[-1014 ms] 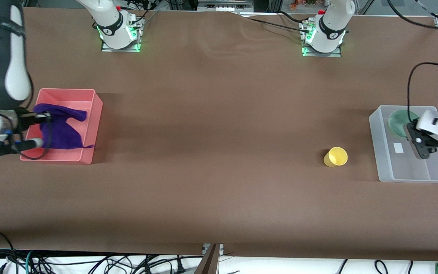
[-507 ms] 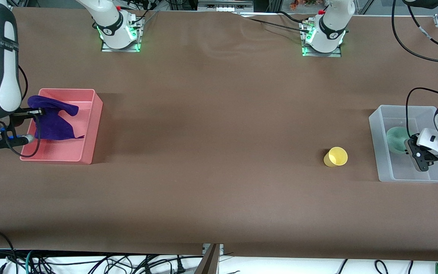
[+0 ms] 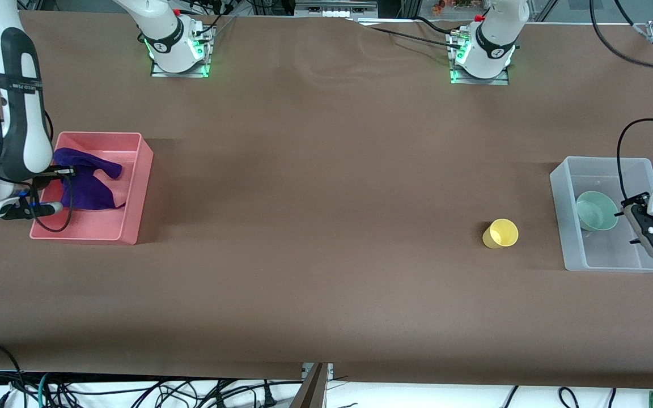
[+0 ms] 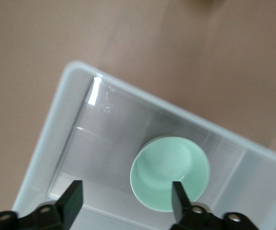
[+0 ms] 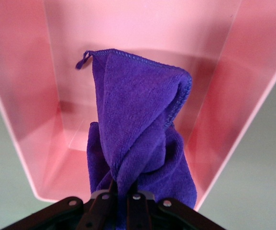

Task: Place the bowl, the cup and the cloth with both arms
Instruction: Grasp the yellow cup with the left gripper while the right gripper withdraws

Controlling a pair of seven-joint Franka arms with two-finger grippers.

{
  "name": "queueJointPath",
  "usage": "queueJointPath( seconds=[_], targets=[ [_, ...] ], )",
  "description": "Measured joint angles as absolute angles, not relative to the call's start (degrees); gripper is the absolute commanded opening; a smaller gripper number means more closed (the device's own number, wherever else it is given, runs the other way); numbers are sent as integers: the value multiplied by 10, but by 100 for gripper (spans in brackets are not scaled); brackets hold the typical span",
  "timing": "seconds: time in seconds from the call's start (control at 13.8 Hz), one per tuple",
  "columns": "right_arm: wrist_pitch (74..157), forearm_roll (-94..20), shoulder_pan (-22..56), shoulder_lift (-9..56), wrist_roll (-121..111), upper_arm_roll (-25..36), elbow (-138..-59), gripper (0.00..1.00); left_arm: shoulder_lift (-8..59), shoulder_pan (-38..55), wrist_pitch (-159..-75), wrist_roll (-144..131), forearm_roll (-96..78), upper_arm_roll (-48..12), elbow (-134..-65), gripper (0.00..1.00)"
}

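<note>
At the right arm's end of the table stood a pink bin [image 3: 136, 187]; the right gripper [image 3: 67, 170] hung over it with its fingers clenched on the purple terry cloth [image 3: 85, 184], which drooped in folds from the fingertips down into the bin; in the right wrist view the cloth [image 5: 138, 129] was bunched where the fingers pinched it and hung with its stitched hem and a small loop tag turned toward the bin's bottom; whether its lowest folds touched that bottom could not be told.

Toward the left arm's end sat a translucent white bin [image 3: 564, 226]; the sage-green bowl [image 3: 597, 211] rested upright inside it, against the wall nearest the cup and about midway along it; the left gripper [image 3: 647, 229] hovered over the bin just beside the bowl, its fingers spread apart and grasping nothing; the left wrist view showed the bowl [image 4: 170, 173] lying free on the bin's [image 4: 42, 148] floor, with the two dark fingertips [image 4: 71, 200] wide apart above it, one of them crossing the bowl's rim in the picture.

The pale yellow cup [image 3: 500, 233] stood on the brown table [image 3: 326, 238] just beside the white bin, toward the middle of the table, its round mouth facing straight up; neither gripper was near it.
</note>
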State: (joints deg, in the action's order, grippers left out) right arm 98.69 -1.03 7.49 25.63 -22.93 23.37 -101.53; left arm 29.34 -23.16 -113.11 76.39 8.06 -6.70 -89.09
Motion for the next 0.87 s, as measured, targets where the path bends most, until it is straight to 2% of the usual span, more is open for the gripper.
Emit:
queueJointPath(
  seconds=[0.07,0.43,0.65,0.72,0.87],
  targets=[
    [992,-10,75,258,-229,234,-1019,100,278,-230,-1113,702,80,-88,-891,100],
    [986,-11,79,239,-230,230,-995,100,275,-217,-1072,388,79,-183,-903,100],
    [910,-11,82,206,-230,188,-926,100,306,-192,-1099,301,79,-197,-911,98],
    [885,-12,83,195,-228,165,-903,100,321,-188,-1120,293,79,-197,-913,91],
    [863,-13,85,173,-193,114,-877,100,353,-185,-1152,282,79,-197,-916,48]
  ],
)
